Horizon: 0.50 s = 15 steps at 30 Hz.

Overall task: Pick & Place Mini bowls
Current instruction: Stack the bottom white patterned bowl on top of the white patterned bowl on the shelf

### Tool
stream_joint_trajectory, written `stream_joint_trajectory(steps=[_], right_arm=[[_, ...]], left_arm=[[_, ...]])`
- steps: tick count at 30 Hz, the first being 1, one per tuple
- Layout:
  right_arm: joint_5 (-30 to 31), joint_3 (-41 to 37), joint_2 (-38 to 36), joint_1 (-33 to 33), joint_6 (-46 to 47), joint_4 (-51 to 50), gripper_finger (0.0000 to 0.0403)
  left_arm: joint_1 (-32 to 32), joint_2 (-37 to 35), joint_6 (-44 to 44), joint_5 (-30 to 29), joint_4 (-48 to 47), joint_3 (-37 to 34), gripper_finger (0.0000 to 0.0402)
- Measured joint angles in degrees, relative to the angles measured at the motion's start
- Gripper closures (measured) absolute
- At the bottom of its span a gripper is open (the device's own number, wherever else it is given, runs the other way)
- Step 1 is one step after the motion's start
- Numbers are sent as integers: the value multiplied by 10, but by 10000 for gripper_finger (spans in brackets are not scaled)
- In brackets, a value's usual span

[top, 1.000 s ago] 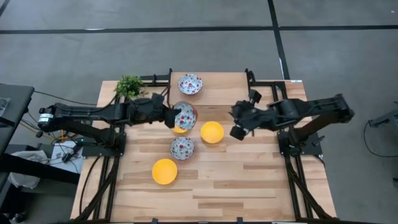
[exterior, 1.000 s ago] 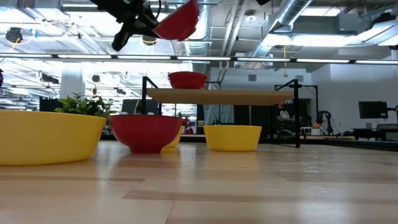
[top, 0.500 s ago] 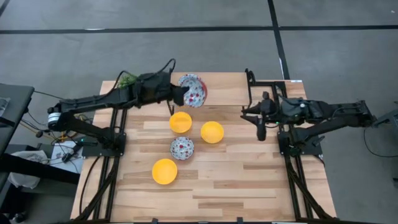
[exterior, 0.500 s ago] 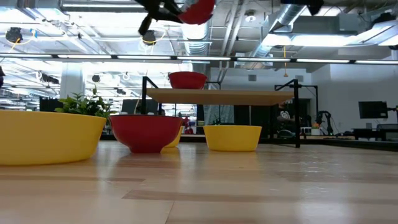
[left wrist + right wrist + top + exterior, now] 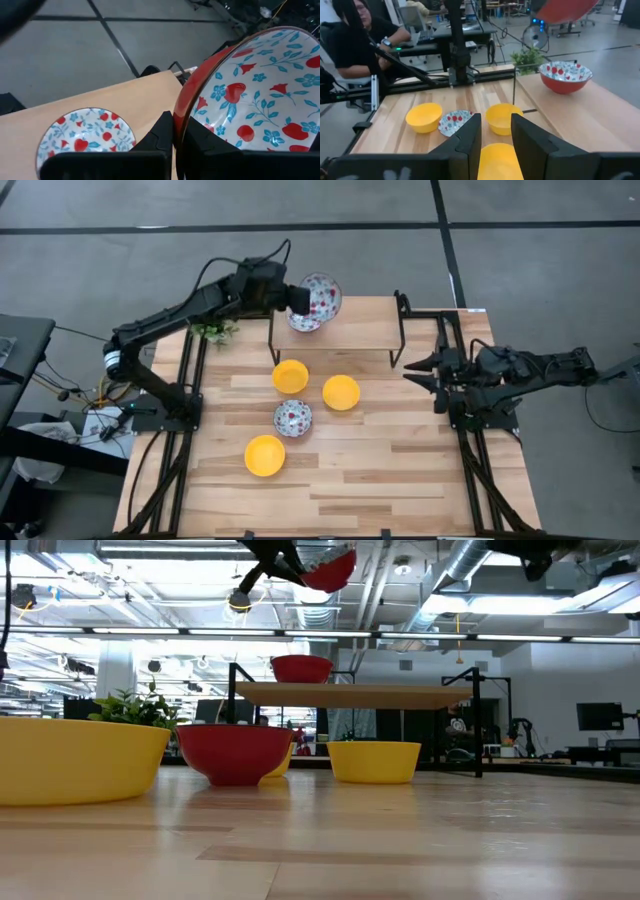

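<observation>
On the shelf [image 5: 352,330], one floral bowl [image 5: 303,319]

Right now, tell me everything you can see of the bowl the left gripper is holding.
The held bowl is small and round, red outside, white inside with red and blue flowers, and looks glazed. The left gripper is shut on its rim, one finger outside the wall. It hangs tilted, its opening turned partly sideways, above the raised shelf, touching nothing else. A matching bowl sits upright on the shelf just beneath it.
</observation>
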Motion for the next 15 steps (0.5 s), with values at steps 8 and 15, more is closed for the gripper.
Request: stream_joint_trajectory(steps=[8,15], right_arm=[[0,-42,-51,3,-4,5,308],[-26,-77,-98,3,-11,36,308]], left_arm=[[54,36,-12,46,-55,55,391],[109,65,-63,111,-109,57,391]])
